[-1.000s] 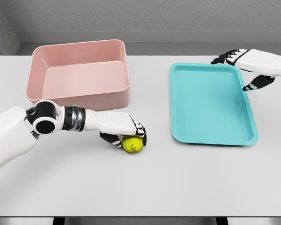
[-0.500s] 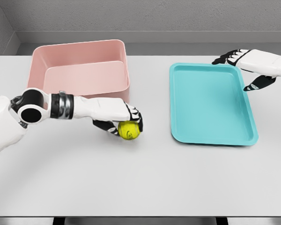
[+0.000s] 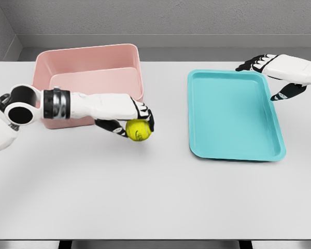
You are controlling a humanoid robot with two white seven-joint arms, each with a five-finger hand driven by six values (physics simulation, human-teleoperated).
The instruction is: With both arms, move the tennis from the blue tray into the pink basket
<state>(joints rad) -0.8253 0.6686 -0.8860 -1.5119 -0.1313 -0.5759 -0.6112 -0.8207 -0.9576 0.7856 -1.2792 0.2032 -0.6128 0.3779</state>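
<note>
Left robot hand grips tennis ball nr pink basket | right robot hand spread, blue tray corner | no legible writing

The pink basket was open on top; its front wall was crossed by the left hand gripping the tennis ball; bare table was left between basket and blue tray.

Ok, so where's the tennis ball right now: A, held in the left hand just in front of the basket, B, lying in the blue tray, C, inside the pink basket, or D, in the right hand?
A: the left hand grips the tennis ball in front of the pink basket.
</note>
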